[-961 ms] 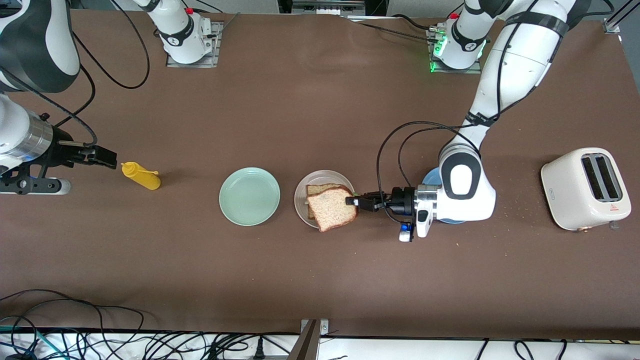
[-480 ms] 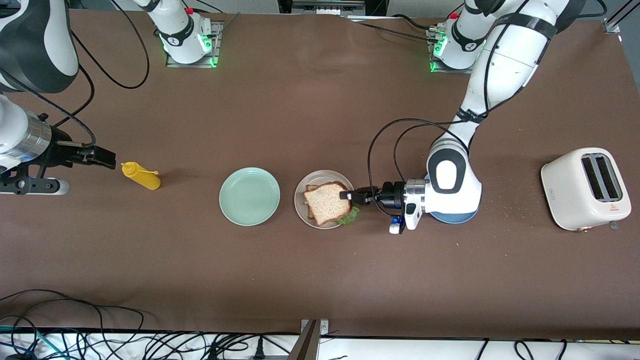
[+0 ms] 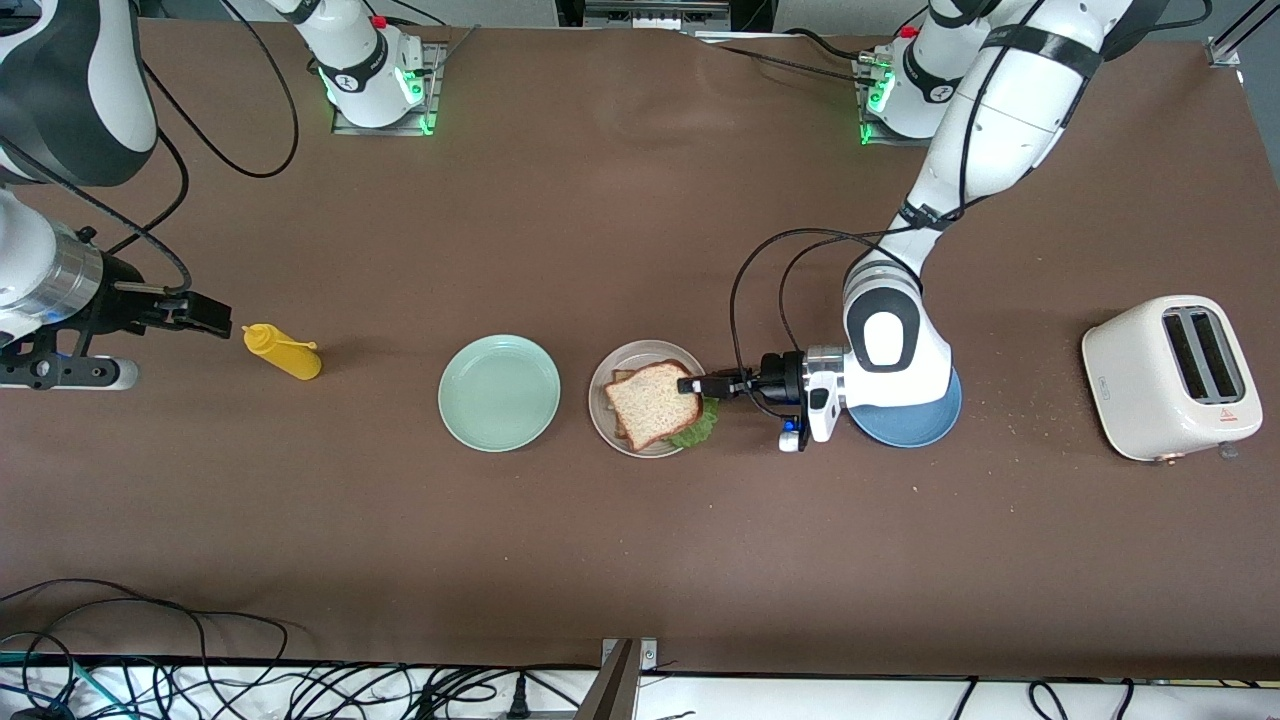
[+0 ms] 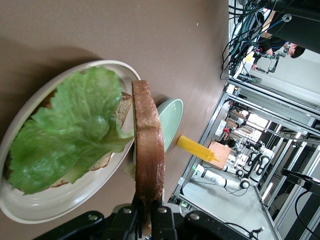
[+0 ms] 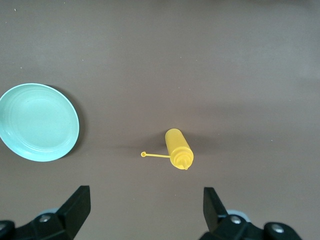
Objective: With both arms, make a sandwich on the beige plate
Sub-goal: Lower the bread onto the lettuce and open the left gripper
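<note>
The beige plate (image 3: pixel 600 392) holds a lower slice of brown bread (image 3: pixel 624 378) with a ruffled green lettuce leaf (image 3: pixel 702 428) on it. My left gripper (image 3: pixel 690 385) is shut on the crust edge of a second bread slice (image 3: pixel 652 405), holding it over the lettuce and plate. In the left wrist view this slice (image 4: pixel 148 150) shows edge-on between the jaws of the left gripper (image 4: pixel 148 216), close above the lettuce (image 4: pixel 75 130) and the plate's rim (image 4: pixel 50 212). My right gripper (image 3: pixel 205 315) waits open and empty over the right arm's end of the table, and shows again (image 5: pixel 145 210) in its own wrist view.
A mint-green plate (image 3: pixel 499 392) lies beside the beige one, toward the right arm's end. A yellow squeeze bottle (image 3: pixel 283 352) stands upright by the right gripper. A blue plate (image 3: pixel 915 425) sits under the left wrist. A white toaster (image 3: pixel 1170 377) stands at the left arm's end.
The left arm has carried the held slice over the plate and lowered it above the lettuce, uncovering the blue plate. The right arm has not moved.
</note>
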Controlling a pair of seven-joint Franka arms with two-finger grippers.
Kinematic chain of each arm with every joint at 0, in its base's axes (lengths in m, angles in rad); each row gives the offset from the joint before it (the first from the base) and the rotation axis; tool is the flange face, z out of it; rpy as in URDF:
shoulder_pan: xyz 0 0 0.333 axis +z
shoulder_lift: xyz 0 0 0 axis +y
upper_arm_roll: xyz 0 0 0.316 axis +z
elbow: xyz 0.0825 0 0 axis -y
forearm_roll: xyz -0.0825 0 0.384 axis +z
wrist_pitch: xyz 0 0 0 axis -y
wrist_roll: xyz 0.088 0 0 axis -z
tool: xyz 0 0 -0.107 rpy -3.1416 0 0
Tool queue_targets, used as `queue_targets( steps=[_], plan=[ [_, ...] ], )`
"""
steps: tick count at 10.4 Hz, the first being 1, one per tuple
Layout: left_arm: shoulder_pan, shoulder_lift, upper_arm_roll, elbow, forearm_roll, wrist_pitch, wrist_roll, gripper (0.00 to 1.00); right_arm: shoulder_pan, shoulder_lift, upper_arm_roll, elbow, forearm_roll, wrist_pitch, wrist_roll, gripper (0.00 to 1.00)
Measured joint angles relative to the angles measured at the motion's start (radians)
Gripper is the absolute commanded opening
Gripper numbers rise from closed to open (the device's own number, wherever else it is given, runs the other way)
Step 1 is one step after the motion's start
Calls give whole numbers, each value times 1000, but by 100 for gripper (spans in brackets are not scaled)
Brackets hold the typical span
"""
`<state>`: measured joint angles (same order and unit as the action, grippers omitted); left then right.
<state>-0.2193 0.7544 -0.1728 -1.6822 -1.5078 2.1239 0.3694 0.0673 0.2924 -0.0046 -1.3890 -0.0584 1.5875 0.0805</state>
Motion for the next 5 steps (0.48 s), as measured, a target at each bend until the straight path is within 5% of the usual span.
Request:
queue_targets(
  steps=[1, 2, 3, 5],
  plan=[
    [0, 0, 0, -3, -1, 2, 8, 11, 0, 0, 0, 0, 0, 0, 0, 100],
    [0, 0, 1, -3, -1, 4, 11, 84, 0, 0, 0, 0, 0, 0, 0, 100],
    [0, -1, 2, -3, -1, 5, 17, 100, 0, 0, 0, 0, 0, 0, 0, 100],
    [0, -1, 11, -3, -1, 8, 35, 100, 0, 0, 0, 0, 0, 0, 0, 100]
  ],
)
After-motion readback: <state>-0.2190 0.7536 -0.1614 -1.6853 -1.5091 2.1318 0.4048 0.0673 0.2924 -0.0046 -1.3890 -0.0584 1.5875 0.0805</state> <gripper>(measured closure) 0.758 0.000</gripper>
